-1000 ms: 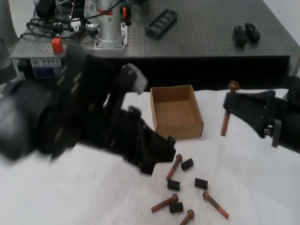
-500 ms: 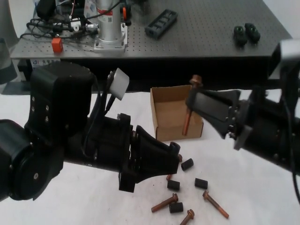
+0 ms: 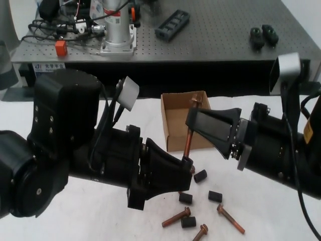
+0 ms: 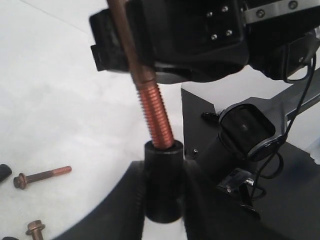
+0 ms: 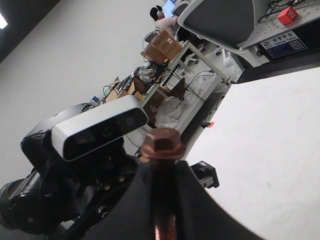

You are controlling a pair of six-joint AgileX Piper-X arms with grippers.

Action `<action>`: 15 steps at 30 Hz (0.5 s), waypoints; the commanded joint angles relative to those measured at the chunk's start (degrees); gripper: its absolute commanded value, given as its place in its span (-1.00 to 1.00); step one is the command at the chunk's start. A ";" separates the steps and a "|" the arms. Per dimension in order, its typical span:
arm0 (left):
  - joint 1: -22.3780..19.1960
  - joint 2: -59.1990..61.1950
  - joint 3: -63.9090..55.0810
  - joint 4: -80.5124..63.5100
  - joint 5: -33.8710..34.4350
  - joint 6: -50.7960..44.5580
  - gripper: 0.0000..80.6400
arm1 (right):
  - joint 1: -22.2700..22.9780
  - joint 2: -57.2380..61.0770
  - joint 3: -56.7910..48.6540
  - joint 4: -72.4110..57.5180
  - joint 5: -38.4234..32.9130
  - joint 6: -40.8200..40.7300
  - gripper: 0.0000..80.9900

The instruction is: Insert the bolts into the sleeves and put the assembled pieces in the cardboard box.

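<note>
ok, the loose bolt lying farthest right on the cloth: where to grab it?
Take the bolt by mid-shank, from straight above, closing across its axis. It lies flat and diagonal on the cloth, with open cloth either side of the shank.

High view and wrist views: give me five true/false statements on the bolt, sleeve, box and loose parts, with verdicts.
1. The right gripper is shut on a bolt, head up. True.
2. The left gripper is open and holds nothing. False: it is shut on a black sleeve.
3. The bolt's threaded tip sits at the sleeve's mouth. True, as the left wrist view shows.
4. An assembled piece lies in the cardboard box. False: the part of its floor that shows is bare.
5. Loose bolts and loose sleeves lie on the white cloth. True.
</note>
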 commanded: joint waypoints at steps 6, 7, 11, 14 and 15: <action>-0.09 -0.63 -0.42 -1.84 -1.42 -0.14 -0.98 | 0.24 0.14 -0.05 1.60 -0.17 -1.89 -0.95; -0.09 -0.63 -0.42 -1.84 -1.42 -0.14 -0.98 | 0.24 0.14 -0.05 1.90 -0.17 -1.89 -0.95; -0.09 -0.63 -0.42 -1.83 -2.79 -0.14 -0.98 | 0.42 0.14 -0.05 2.08 -1.87 -3.49 -0.95; -0.09 -0.63 -0.42 -1.98 -3.99 0.57 -0.98 | 0.42 0.14 -0.05 1.97 -3.73 -5.33 -0.96; -0.09 -0.63 -0.42 -1.96 -4.73 1.44 -0.98 | 0.42 0.14 -0.05 1.97 -3.72 -5.67 -0.97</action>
